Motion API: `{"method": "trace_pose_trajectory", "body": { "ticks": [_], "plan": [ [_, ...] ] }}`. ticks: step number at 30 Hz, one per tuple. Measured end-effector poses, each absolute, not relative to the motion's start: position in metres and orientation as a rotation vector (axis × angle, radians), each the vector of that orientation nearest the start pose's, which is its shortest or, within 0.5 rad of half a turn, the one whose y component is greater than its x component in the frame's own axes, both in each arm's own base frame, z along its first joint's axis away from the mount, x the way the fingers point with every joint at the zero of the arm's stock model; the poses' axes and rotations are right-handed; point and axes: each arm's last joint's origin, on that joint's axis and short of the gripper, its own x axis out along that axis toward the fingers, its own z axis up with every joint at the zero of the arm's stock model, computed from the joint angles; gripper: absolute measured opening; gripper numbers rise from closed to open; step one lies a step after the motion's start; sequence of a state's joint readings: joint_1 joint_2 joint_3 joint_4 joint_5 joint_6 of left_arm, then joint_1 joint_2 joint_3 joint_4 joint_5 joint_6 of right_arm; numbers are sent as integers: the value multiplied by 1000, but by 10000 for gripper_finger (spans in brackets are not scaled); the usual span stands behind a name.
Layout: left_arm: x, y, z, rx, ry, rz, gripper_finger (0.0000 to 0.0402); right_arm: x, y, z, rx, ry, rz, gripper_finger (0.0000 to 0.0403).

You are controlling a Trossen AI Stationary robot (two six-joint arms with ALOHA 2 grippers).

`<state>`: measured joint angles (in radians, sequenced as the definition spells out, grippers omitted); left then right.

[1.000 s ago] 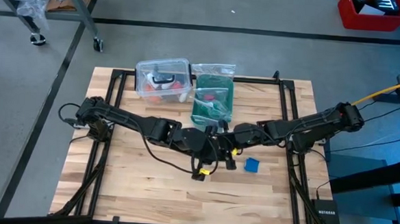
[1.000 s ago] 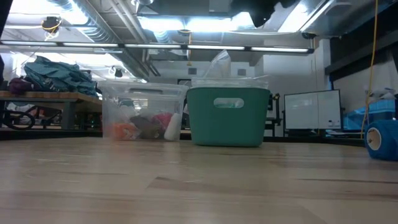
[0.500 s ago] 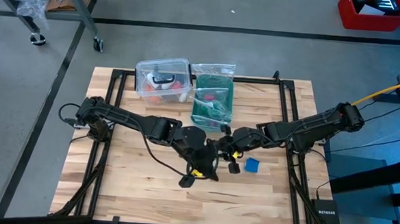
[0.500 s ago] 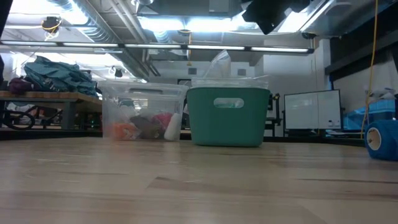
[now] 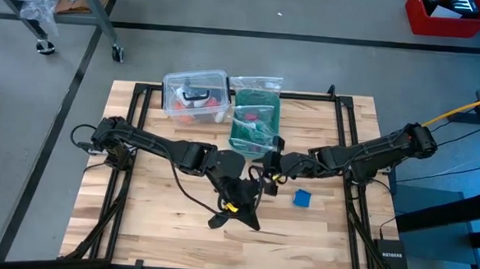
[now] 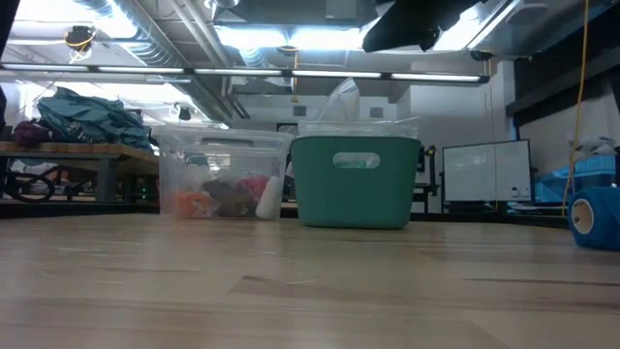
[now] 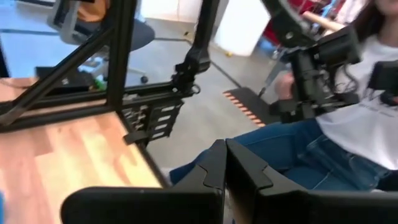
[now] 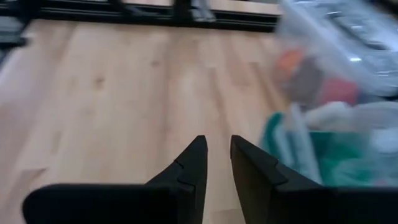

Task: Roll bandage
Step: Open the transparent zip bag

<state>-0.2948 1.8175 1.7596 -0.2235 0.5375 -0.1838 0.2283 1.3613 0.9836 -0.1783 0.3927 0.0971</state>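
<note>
My left hand (image 5: 234, 220) over worktop (image 5: 153, 220) middle, fingers (image 7: 239, 174) pressed together, holding nothing. My right hand (image 5: 265, 156) beside teal basket (image 5: 255, 121), fingers (image 8: 194, 163) narrowly parted, nothing between. Blue bandage (image 5: 302, 198) rolled, lying on worktop near right hand, untouched. Clear bin (image 5: 195, 94) beside basket.

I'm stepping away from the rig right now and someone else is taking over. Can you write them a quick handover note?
Left gripper: shut, empty, raised over the table's front middle.
Right gripper: slightly open, empty, beside the teal basket.
Bandage: a small blue roll lying free on the wooden table, right of centre, apart from both grippers.
Done: the bandage looks rolled and released.
Left: probably nothing but parking the arms; check the roll is tight.
</note>
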Motion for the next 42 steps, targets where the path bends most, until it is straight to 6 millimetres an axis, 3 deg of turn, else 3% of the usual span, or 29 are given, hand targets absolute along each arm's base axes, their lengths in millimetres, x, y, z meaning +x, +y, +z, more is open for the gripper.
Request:
{"method": "trace_pose_trajectory", "body": {
  "ticks": [13, 19, 25, 29, 34, 42],
  "plan": [
    [399, -137, 381, -200, 349, -791, 0, 300, 25, 288, -35, 390, -362, 76],
    [398, -134, 375, -154, 408, -695, 0, 305, 30, 297, -1, 312, -93, 76],
    [396, -133, 370, -111, 450, -706, 0, 303, 36, 292, 32, 392, 130, 76],
    [393, -134, 365, -179, 532, -766, 0, 300, 40, 286, -14, 458, 274, 76],
    [383, -145, 348, -306, 748, -854, 0, 302, 32, 299, 15, 397, 260, 76],
    [378, -156, 350, -237, 714, -844, 0, 307, 19, 325, -64, 317, 227, 76]
  ]
}}
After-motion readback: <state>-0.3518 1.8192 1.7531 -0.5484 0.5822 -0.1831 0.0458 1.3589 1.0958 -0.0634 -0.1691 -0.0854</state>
